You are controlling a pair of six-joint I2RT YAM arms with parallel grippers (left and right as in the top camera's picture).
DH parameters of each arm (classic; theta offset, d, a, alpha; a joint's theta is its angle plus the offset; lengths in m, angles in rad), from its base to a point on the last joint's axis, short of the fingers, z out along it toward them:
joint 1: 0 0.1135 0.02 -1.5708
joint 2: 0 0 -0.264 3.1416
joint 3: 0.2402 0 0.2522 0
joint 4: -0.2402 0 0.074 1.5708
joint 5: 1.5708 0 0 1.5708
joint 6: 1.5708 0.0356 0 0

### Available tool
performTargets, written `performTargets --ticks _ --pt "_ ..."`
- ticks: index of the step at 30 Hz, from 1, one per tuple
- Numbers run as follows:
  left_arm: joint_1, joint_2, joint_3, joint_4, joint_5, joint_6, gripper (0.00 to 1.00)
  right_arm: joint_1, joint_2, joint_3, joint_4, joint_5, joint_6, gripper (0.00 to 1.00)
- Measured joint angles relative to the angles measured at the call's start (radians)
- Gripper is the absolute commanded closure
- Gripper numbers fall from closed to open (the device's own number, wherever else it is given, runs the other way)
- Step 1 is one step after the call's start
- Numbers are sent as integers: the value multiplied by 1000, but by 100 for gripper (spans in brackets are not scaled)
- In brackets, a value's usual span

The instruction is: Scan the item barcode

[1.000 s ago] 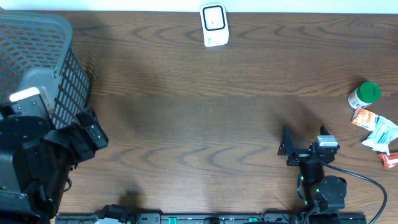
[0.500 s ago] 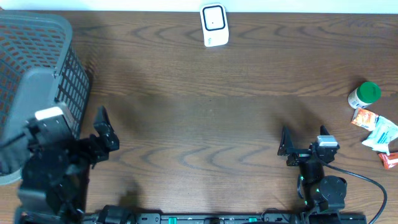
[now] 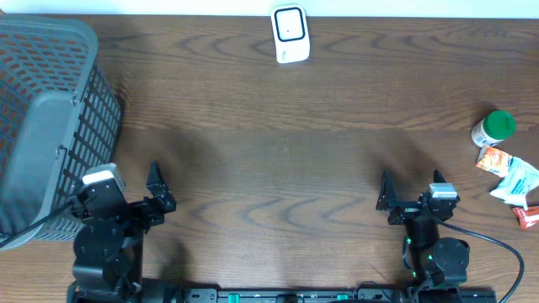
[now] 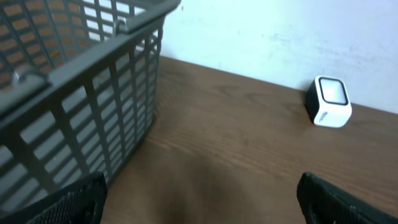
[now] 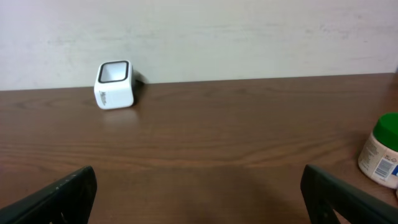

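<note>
1. Overhead shows that the left gripper (image 3: 160, 190) has drawn back from above the basket (image 3: 50, 109) to the near-left edge of the worktop (image 3: 269, 151). Its jaws are spread wide with nothing between them.
2. The right gripper (image 3: 383, 194) has not shifted over that same second. It sits near the front edge, right of centre, with its jaws likewise spread and empty.
3. My reading is that the left arm's trip to the basket is finished and only the right arm is parked, the left still drawing back. Nothing is being presented for scanning, so either one cycle has closed or the next item has yet to be fetched.
4. The scanner (image 3: 289, 34) stands at the middle of the far edge. The loose goods, a green-capped bottle (image 3: 493, 128) and a few packets (image 3: 509, 178), lie at the far right edge. They are well apart from both grippers, though nearer the right one.
5. The inside of the basket cannot be made out, so I cannot tell whether anything lies in it.
6. The frame edge cuts off the packets, and the right wrist view catches only part of the bottle. No barcode is legible on anything.
</note>
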Motion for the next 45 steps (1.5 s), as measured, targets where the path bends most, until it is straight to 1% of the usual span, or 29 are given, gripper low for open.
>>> performTargets --ticks 11,15,22,35,45 --pt "1 -115 -254 184 4 16 2 0 0 0 0 0 0 1" --pt "21 -158 -338 238 9 23 2 0 0 0 0 0 0 1" --pt "66 -209 -419 245 19 23 2 0 0 0 0 0 0 1" --pt "73 -325 -574 288 34 23 2 0 0 0 0 0 0 1" --pt "73 -342 -581 324 36 23 2 0 0 0 0 0 0 1"
